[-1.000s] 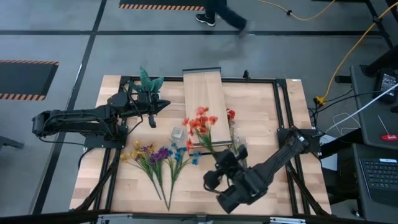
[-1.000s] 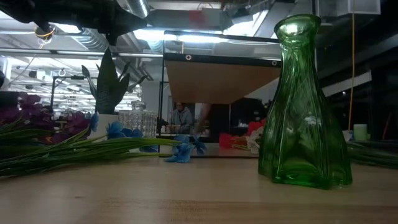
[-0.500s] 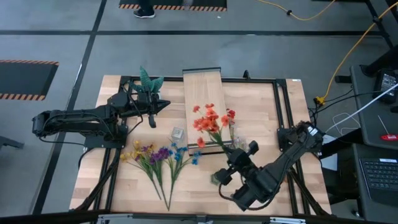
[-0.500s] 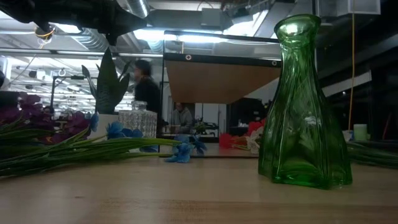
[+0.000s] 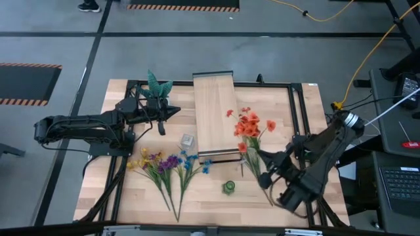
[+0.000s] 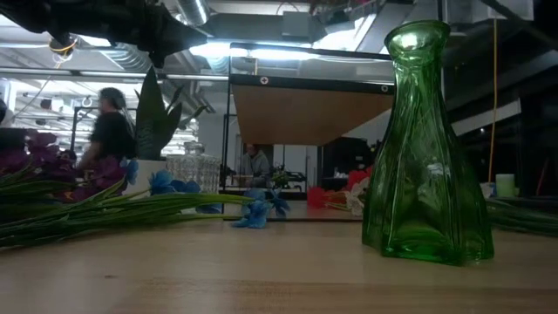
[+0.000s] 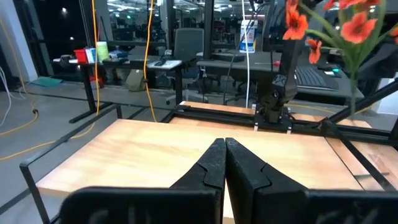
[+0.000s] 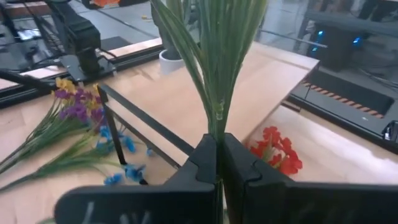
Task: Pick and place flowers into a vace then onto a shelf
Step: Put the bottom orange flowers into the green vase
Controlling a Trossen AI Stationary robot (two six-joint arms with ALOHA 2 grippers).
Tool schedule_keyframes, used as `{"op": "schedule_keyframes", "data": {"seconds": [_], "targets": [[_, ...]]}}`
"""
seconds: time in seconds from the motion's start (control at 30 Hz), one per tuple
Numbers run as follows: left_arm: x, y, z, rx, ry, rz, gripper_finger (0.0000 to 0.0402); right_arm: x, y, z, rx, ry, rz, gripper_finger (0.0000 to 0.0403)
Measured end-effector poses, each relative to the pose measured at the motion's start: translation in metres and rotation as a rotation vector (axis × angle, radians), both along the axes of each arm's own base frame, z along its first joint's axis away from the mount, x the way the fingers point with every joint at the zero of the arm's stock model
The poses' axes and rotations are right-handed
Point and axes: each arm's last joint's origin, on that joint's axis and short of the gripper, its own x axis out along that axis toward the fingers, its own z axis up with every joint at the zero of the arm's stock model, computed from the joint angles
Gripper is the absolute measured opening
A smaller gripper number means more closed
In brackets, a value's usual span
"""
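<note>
The high view shows the right hand (image 5: 261, 159) over the pale wooden counter (image 5: 289, 111), just right of the long pale plank shelf (image 5: 215, 111), pinching the thin green stems of a red-orange flower bunch (image 5: 249, 124) whose blooms lie beside the shelf's right edge. The right wrist view confirms the grip: both dark fingers (image 8: 208, 163) are pressed onto the stems (image 8: 214, 68), a detail the overhead camera cannot resolve; it also shows a second red bunch (image 8: 277, 151) lying on the counter beyond. The left hand (image 5: 172, 111) rests near the spiky green plant in a white pot (image 5: 157, 88) left of the shelf; the left wrist view shows its fingers (image 7: 214, 165) pressed together on nothing. Yellow, purple and blue flower bunches (image 5: 164, 164) lie on the counter in front of the left arm. From above, the small green glass vase (image 5: 228, 187) appears only as a ring near the counter's front edge; the low view shows it (image 6: 425, 148) upright, with nothing visible in it, and a clear faceted glass vase (image 6: 192, 170) stands farther back
</note>
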Motion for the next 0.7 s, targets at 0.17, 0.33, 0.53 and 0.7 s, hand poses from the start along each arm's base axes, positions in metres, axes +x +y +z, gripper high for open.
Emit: {"op": "schedule_keyframes", "data": {"seconds": [0.17,0.33,0.53,0.7], "targets": [[0.001,0.000,0.000,0.000,0.001,0.001,0.0003,-0.033,-0.014,-0.012,0.070,-0.010,0.074,0.0002],[0.004,0.001,0.000,0.004,-0.014,0.003,0.0003,-0.056,-0.018,-0.029,0.170,0.003,0.193,0.0002],[0.007,0.002,-0.003,0.000,0.001,-0.004,0.0003,-0.058,-0.013,-0.044,0.180,-0.024,0.329,0.0002],[0.010,-0.002,-0.005,-0.007,0.015,-0.146,0.0003,-0.047,-0.002,-0.043,0.077,-0.080,0.409,0.0002]]}}
